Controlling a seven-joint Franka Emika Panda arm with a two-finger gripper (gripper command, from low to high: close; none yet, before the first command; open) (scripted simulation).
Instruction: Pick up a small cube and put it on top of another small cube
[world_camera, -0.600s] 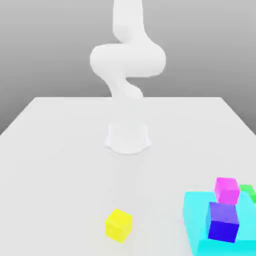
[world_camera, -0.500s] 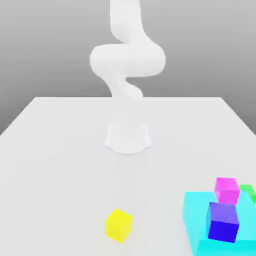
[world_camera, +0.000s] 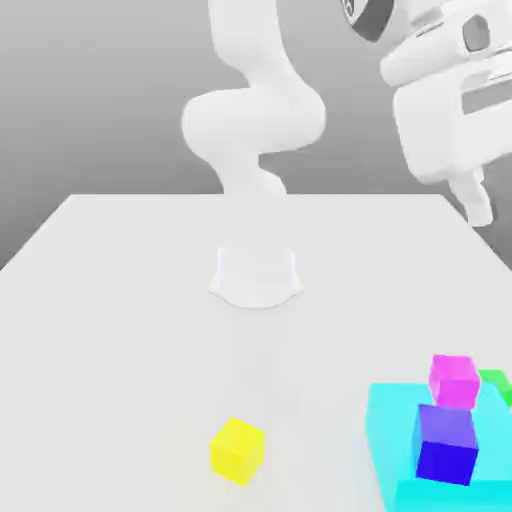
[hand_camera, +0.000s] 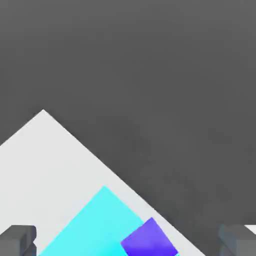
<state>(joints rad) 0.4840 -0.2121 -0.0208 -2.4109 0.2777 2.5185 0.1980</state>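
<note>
A small yellow cube (world_camera: 238, 451) lies alone on the white table (world_camera: 120, 300) near its front edge. On a large cyan block (world_camera: 392, 425) at the exterior view's front right sit a blue-purple cube (world_camera: 447, 444) and, behind it, a magenta cube (world_camera: 455, 380). A green cube (world_camera: 495, 383) peeks out beside the magenta one. My gripper (world_camera: 478, 212) hangs high above the table's right side, far above all cubes. In the hand view its dark fingertips (hand_camera: 18, 240) stand wide apart, open and empty, with the cyan block (hand_camera: 95, 225) and the purple cube (hand_camera: 149, 241) far below.
The arm's white base (world_camera: 256, 275) stands at the middle of the table. The table's corner and edges show in the hand view, with dark floor beyond. The yellow cube has open table all around it.
The arm has swung and the hand has come into the exterior view at the upper right. The cubes have not moved.
</note>
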